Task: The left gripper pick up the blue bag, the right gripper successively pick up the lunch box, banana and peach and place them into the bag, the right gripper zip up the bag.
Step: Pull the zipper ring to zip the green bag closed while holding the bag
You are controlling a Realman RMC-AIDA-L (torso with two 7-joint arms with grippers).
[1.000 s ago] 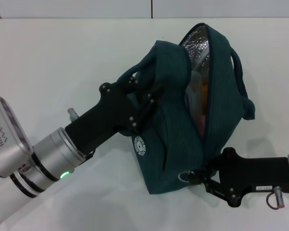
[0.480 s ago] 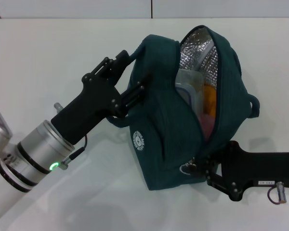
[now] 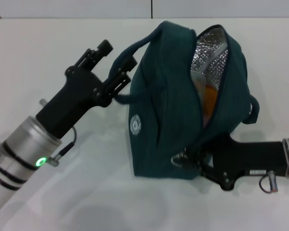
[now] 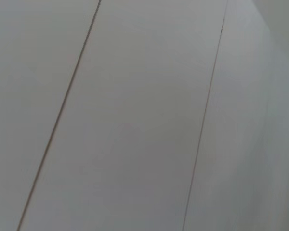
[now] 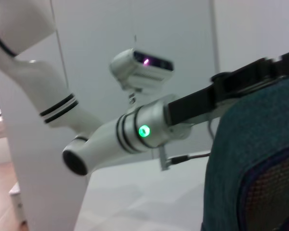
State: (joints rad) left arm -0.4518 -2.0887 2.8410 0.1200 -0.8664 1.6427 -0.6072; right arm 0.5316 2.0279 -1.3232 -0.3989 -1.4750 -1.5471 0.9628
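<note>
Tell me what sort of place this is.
Probably a robot lab or test bench, not a home: a bare white table, plain white wall panels, and two robot arms working a bag, the left gripper at its handle, the right gripper at its zipper end.

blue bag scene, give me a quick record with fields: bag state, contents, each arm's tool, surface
bag: blue bag resting on the table, zipper mostly open, silver lining showing
contents: something orange visible inside; the rest hidden
left tool: left gripper open at the bag's handle strap
right tool: right gripper at the lower end of the zipper, by the pull ring; fingers hidden
surface: white table
</note>
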